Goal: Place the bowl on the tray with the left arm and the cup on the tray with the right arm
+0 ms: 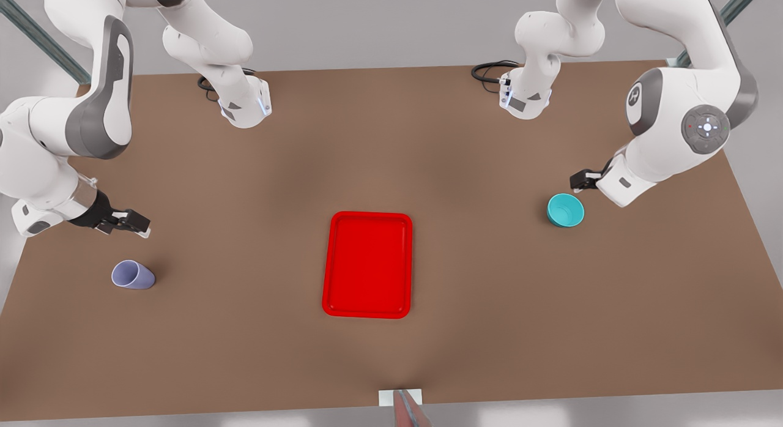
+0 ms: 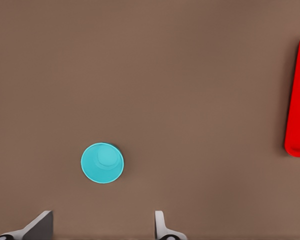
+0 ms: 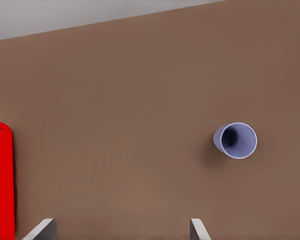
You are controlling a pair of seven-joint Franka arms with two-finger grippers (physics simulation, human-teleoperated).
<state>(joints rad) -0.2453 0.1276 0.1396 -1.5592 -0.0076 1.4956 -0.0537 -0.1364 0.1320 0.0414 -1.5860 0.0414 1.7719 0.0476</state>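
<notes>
Left gripper [image 1: 578, 183] hangs just beside the teal bowl [image 1: 565, 210] at the front view's right, fingers [image 2: 161, 225] spread wide, holding nothing. My right gripper [image 1: 125, 222] hovers near the lavender cup [image 1: 133, 274] at the front view's left — also wide, empty. Red tray [image 1: 367, 265] sits mid-desk [image 1: 391, 139], bare: nothing placed yet, both grasps still to do. Bowl and cup stand upright, mouths up — axes vertical. The tray's long side runs away from the front camera.
</notes>
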